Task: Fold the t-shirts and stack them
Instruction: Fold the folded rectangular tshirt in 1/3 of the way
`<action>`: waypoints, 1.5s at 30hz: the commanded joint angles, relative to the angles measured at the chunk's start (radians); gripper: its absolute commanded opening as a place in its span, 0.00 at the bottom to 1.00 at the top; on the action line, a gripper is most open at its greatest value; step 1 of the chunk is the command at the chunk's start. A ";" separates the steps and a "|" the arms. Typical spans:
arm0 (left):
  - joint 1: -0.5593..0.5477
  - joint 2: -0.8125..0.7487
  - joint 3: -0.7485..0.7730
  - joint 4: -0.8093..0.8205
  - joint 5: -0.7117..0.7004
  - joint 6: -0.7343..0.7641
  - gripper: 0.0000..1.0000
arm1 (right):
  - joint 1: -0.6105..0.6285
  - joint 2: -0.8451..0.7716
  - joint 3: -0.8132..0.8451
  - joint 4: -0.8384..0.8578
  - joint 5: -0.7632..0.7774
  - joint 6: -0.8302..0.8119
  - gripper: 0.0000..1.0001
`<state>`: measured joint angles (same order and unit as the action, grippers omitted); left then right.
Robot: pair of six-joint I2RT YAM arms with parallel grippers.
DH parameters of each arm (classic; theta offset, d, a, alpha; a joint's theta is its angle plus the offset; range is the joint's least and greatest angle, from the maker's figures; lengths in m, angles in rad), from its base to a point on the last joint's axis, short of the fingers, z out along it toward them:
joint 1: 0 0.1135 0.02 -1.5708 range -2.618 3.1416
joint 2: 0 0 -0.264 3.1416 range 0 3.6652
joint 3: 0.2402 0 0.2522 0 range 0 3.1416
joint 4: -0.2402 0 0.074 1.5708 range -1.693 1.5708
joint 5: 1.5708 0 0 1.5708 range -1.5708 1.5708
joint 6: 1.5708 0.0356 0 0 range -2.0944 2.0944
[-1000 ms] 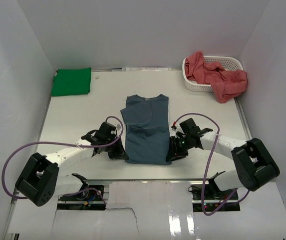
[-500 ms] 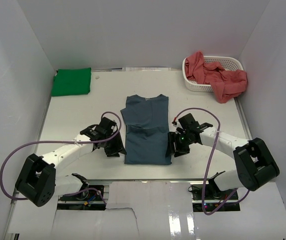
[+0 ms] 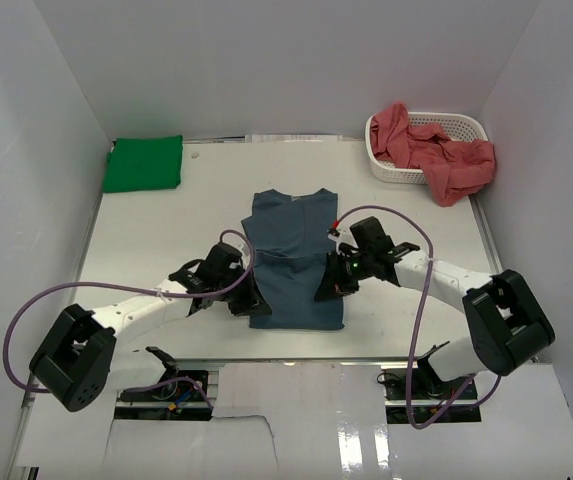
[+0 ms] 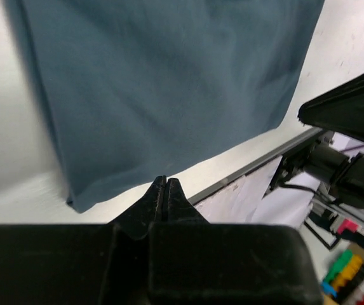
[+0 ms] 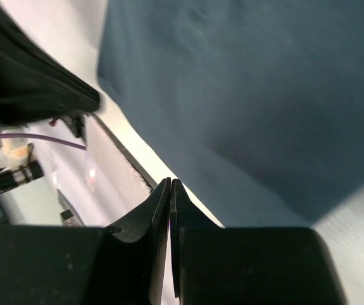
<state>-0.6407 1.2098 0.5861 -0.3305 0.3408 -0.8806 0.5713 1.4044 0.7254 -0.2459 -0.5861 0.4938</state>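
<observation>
Left gripper [image 3: 252, 301] and right gripper [image 3: 323, 291] had slid inward over blue shirt [image 3: 292, 250], a smooth, soft rectangle; both jaws pressed together above it.

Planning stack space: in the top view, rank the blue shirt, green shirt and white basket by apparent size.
1. blue shirt
2. white basket, partly covered by red shirts
3. green shirt, folded
</observation>
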 commanded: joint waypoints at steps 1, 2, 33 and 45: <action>-0.031 0.040 -0.043 0.230 0.099 -0.061 0.00 | 0.022 0.059 0.051 0.193 -0.119 0.058 0.08; -0.046 0.045 -0.061 0.264 0.105 -0.066 0.00 | 0.024 0.076 0.066 0.210 -0.124 0.064 0.08; -0.105 0.240 -0.224 0.689 0.063 -0.135 0.00 | 0.081 0.470 0.074 0.744 -0.238 0.232 0.08; -0.112 0.318 -0.279 0.732 0.058 -0.152 0.00 | 0.081 0.531 0.083 0.757 -0.205 0.183 0.08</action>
<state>-0.7418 1.5024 0.3393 0.4427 0.4351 -1.0477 0.6483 1.9182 0.8017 0.4713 -0.7963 0.7166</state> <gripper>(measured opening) 0.022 0.079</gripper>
